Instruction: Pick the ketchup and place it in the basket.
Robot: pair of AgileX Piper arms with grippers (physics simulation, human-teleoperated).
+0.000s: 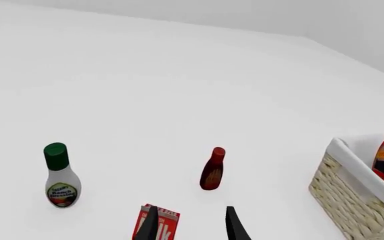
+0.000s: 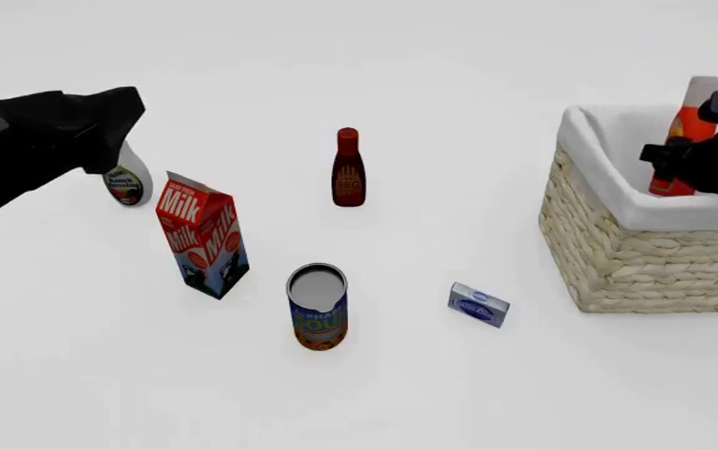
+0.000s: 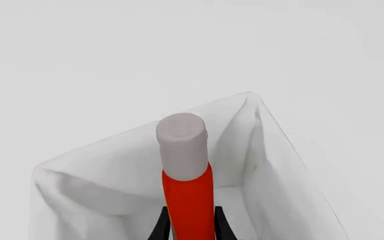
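Red-orange ketchup (image 3: 187, 200) stands upright between the right gripper (image 3: 188, 226) fingers, clamped low on its body so it hangs inside the basket (image 2: 639, 257) at the right, ready for release. Idle at far left, the left gripper (image 1: 190, 225) is spread, grasping nothing.

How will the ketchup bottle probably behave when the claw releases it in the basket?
The ketchup bottle is tall and narrow, so it may tip once released. The basket's cloth lining looks soft and uneven, hardly a steady footing. The right claw pinches the smooth body low down, so it could slip slightly.
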